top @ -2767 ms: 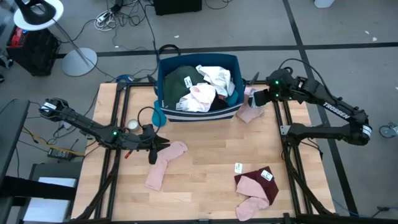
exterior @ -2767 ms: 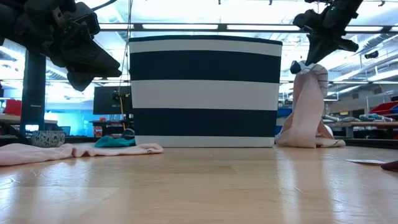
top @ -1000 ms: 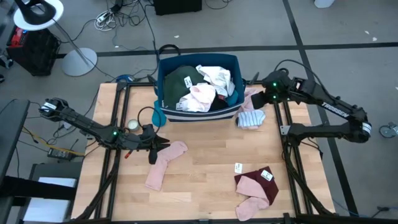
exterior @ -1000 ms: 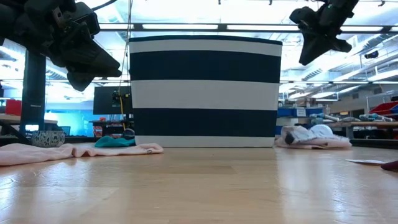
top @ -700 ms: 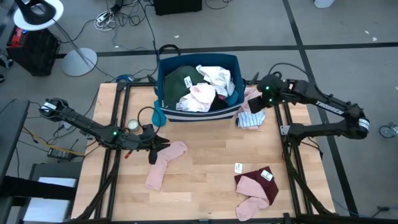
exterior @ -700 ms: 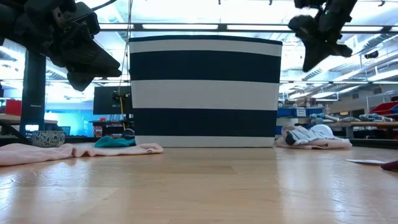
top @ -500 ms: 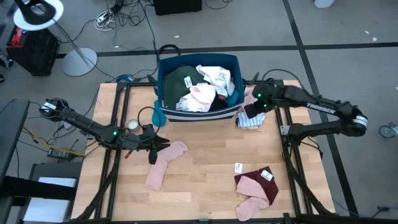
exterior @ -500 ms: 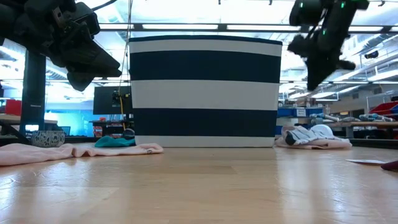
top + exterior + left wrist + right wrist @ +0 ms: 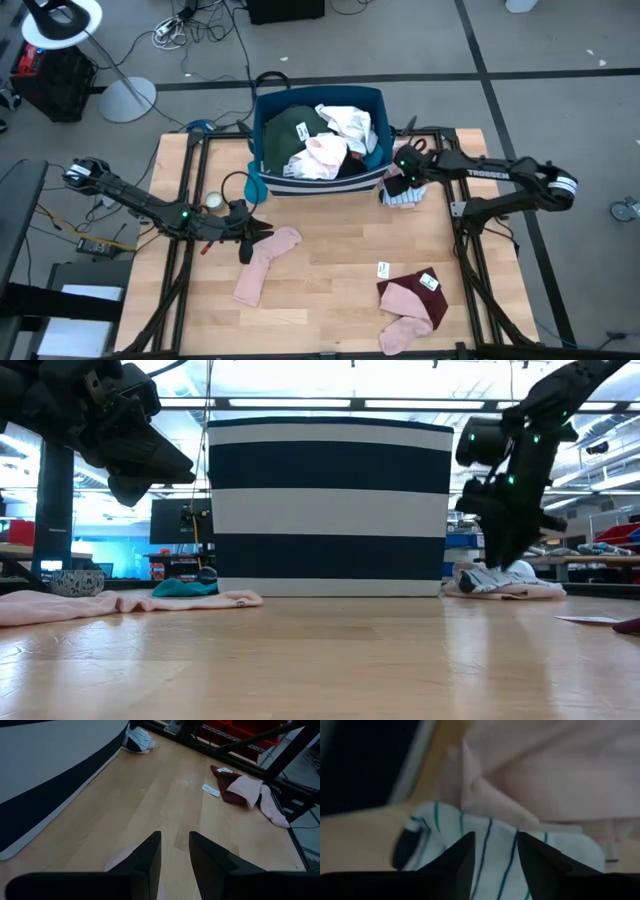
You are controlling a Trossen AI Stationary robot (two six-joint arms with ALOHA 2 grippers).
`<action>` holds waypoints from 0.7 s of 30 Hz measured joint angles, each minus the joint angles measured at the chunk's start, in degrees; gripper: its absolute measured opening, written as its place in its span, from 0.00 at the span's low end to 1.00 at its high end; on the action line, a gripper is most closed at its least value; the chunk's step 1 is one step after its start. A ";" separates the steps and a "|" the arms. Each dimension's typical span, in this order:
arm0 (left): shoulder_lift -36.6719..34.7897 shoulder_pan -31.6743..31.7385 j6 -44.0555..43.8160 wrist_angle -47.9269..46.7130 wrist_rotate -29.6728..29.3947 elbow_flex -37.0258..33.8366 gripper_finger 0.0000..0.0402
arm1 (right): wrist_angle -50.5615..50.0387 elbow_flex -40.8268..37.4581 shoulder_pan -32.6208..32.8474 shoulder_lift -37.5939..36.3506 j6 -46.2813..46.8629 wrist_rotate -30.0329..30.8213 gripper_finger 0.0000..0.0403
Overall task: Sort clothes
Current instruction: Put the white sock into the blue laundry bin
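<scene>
Right end effector [image 9: 398,180] hangs low over the white blue-striped piece [image 9: 485,852] beside the bin's [image 9: 318,178] right wall, fingers spread a little and empty, probably lining up a pick. A pale pink garment [image 9: 545,765] lies touching it, so both could get snagged. Left end effector [image 9: 250,232] waits over the pink sock [image 9: 265,262] at the counter's [image 9: 330,270] left, fingers narrowly parted, holding nothing. Green top [image 9: 290,128] and other clothes fill the bin; maroon piece [image 9: 425,295] lies near the front.

Left end effector [image 9: 174,851] above pink garment [image 9: 121,859], striped bin [image 9: 47,767] beside.
</scene>
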 joint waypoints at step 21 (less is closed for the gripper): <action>0.00 0.02 0.04 -0.09 -0.02 0.00 0.26 | 0.31 -1.50 1.62 -2.92 1.00 -3.22 0.01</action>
